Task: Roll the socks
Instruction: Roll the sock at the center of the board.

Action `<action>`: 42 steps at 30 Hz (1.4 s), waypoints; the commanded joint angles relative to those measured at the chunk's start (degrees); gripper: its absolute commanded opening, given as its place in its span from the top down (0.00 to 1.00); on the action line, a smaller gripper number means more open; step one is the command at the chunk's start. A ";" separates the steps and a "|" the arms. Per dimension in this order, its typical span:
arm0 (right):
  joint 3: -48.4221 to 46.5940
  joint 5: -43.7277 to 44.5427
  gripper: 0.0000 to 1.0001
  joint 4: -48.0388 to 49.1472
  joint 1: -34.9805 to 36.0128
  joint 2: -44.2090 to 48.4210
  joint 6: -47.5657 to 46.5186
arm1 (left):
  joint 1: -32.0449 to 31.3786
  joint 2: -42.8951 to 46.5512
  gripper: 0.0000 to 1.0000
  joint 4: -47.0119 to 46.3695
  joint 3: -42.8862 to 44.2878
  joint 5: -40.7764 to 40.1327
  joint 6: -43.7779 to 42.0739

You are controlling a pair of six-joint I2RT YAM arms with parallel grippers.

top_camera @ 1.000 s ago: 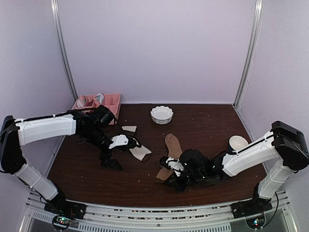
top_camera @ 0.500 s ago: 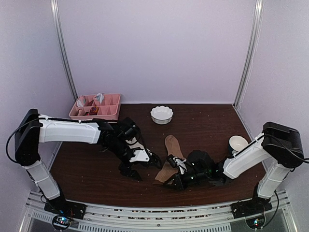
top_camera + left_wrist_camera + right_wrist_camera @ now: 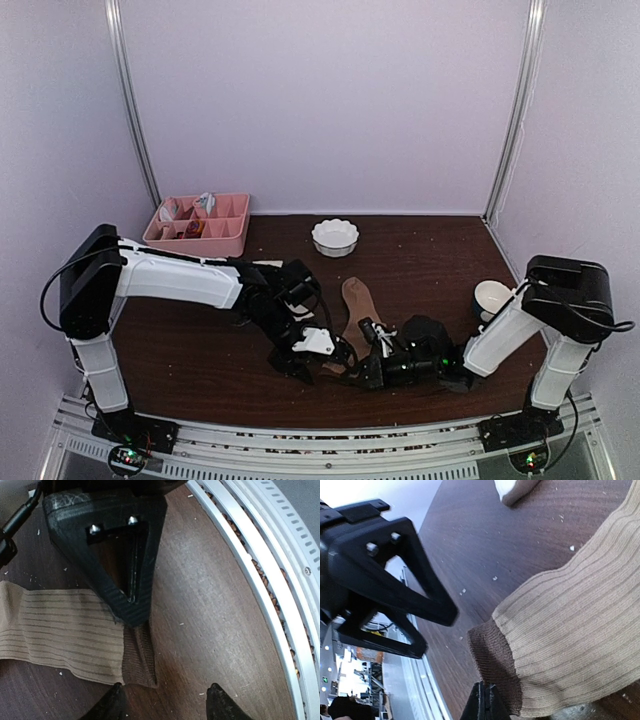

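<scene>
From above, the tan sock (image 3: 355, 300) lay lengthwise near the middle of the table (image 3: 180, 340), with its lower end by the near edge crowded between the two grippers. The left wrist view showed that end as a dark brown cuff (image 3: 137, 655) lying flat on the wood. The left gripper (image 3: 167, 702) had its fingers apart around the cuff, and the tip of the right gripper (image 3: 131, 611) was planted on it. The right wrist view showed that gripper's fingers pressed together at the cuff's edge, though I couldn't tell whether any fabric was caught between them.

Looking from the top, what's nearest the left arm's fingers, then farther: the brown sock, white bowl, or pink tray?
1. Tan-brown ribbed fabric sock, right beside them.
2. White scalloped bowl, behind, centre.
3. Pink compartment tray, far back-left corner.
</scene>
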State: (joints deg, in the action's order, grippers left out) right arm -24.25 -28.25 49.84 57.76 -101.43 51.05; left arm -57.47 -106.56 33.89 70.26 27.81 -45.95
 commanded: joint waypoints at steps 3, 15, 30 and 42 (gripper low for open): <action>1.78 0.49 1.00 10.84 -0.96 -0.97 5.73 | -1.47 -2.40 0.44 -3.13 1.46 -1.94 -1.08; 2.04 0.18 1.00 8.98 -0.94 -2.21 5.37 | -1.60 -3.68 0.61 -4.54 1.88 -4.31 0.25; 1.26 1.47 1.00 1.91 -0.96 0.74 3.44 | -1.59 -4.09 0.83 -6.69 0.25 -5.44 0.31; 0.08 1.20 1.00 1.98 -0.91 0.61 4.22 | -1.59 -3.56 0.50 -1.99 0.49 -3.80 -2.98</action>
State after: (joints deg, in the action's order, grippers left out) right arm -23.11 -28.05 51.96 57.12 -101.89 55.46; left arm -58.94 -110.34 31.83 70.94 23.97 -47.13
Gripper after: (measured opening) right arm 0.006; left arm 0.492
